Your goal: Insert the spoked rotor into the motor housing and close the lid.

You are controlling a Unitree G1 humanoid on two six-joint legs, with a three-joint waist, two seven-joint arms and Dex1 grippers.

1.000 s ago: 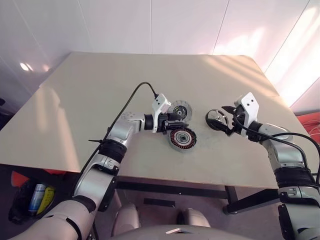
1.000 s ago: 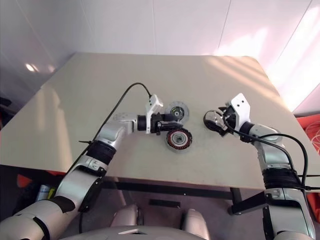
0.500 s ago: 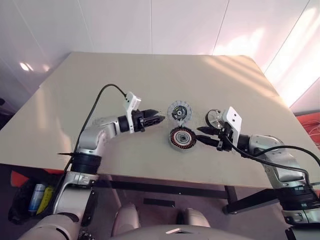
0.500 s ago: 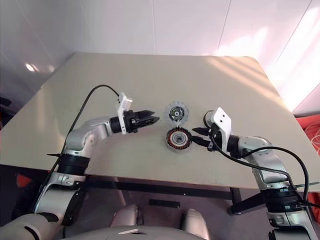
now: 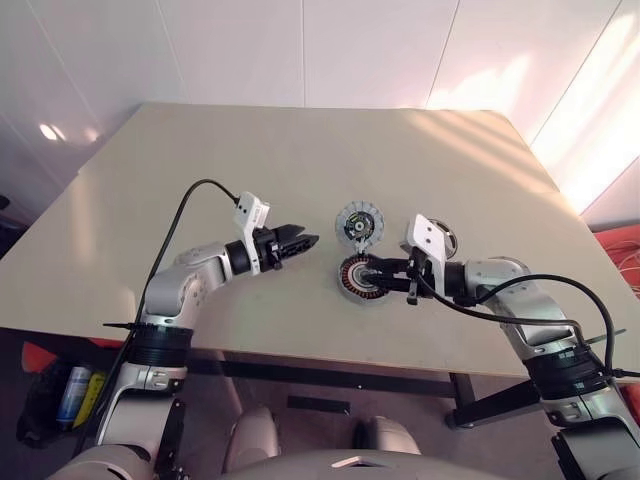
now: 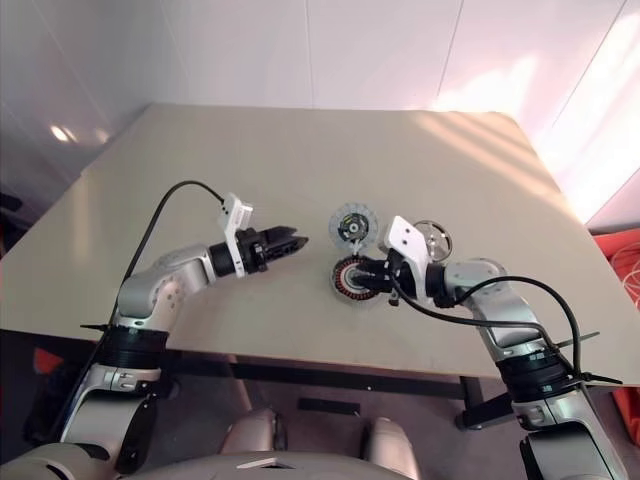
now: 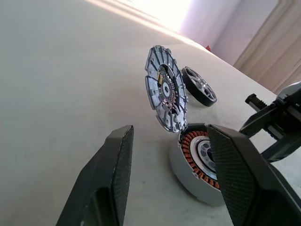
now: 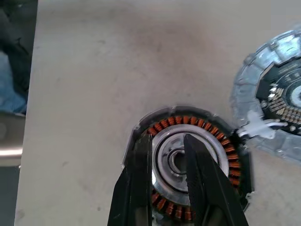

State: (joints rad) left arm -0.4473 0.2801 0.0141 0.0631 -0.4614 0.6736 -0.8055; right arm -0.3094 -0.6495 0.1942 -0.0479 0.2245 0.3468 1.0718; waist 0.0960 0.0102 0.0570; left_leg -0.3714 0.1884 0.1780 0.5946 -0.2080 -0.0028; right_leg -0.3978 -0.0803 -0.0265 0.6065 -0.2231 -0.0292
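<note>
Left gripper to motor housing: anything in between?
No, bare table only. The left eye view shows the open left gripper stopping short of the motor housing; the left wrist view shows the same.

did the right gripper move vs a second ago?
Yes. The right gripper left the rotor on the table and swung toward the robot's left; its fingers now sit over the open housing, beside the raised lid.

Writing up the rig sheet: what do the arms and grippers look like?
Silver-grey arm shells with black joint bands. Left gripper and right gripper: two black textured fingers each, a white block mounted on the wrist. A black cable loops along each arm; cable ties stick out.
</note>
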